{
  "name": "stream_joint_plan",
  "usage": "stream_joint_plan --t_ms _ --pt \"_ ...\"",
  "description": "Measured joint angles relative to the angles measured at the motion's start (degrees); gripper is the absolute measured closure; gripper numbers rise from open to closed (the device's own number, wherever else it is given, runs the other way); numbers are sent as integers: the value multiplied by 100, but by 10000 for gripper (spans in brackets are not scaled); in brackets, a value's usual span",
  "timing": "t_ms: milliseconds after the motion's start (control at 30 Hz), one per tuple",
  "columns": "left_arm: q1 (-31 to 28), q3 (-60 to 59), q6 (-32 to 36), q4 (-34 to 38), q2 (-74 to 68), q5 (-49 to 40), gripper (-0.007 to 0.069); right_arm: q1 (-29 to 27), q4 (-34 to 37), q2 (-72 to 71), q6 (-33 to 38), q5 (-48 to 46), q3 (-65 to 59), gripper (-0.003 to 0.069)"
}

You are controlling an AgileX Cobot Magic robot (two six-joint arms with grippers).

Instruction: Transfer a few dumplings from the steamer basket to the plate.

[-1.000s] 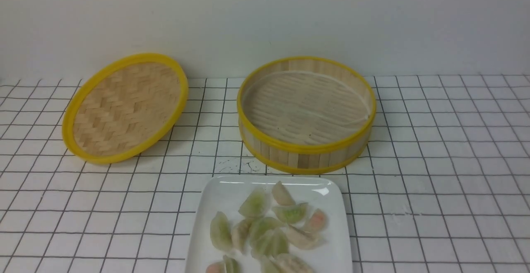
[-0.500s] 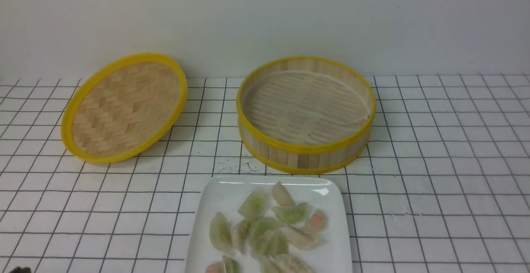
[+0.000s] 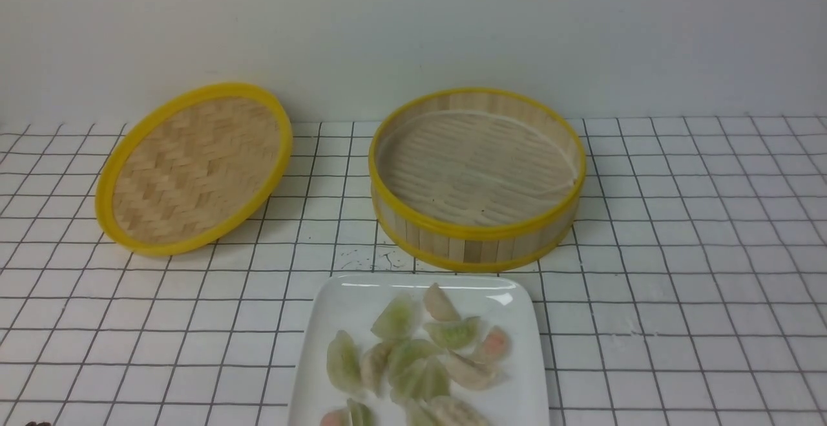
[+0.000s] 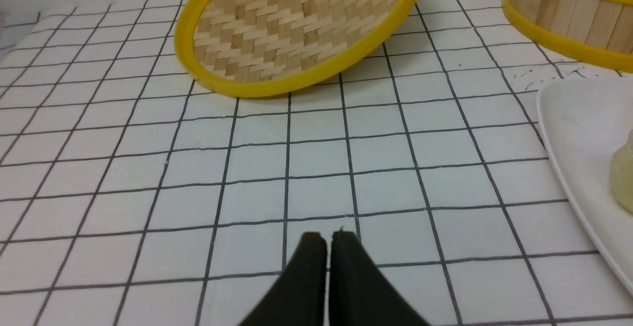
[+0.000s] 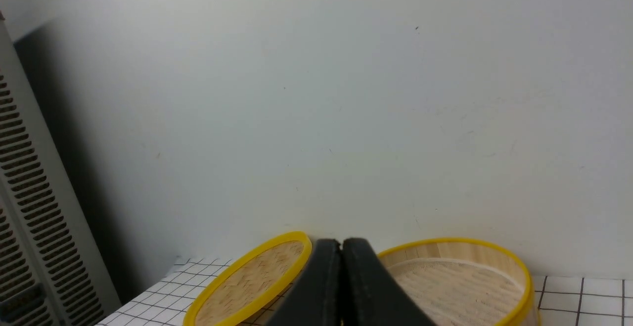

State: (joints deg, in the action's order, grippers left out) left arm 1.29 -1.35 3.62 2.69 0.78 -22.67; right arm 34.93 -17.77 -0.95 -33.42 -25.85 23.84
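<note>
**Dumplings piled on the plate, steamer basket bare**

Dumplings, pale green and pinkish-orange, lie clustered on the white plate at the near edge of the gridded tabletop. Just behind the plate stands the steamer basket, its slatted floor showing with no dumplings in it. To the basket's left, the woven lid rests tilted, its far edge raised toward the wall.

In the left wrist view the left gripper hangs low over bare tabletop with its fingers pressed together on nothing; the plate's corner and one dumpling show at the edge of that view. The right gripper is likewise clenched and empty, raised, facing the wall above lid and basket.
</note>
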Motion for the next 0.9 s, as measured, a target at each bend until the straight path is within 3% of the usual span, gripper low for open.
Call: stream_joint_plan --t_ms 567,667,733,900 --pt "0 -6 0 0 0 19 631 0 22 0 67 6 0 672" --pt "0 -6 0 0 0 24 631 0 493 0 643 143 -13 672" --pt "0 -6 0 0 0 24 631 0 1101 0 1641 263 -99 672" --pt "0 -6 0 0 0 24 631 0 2139 0 3058 374 -263 672"
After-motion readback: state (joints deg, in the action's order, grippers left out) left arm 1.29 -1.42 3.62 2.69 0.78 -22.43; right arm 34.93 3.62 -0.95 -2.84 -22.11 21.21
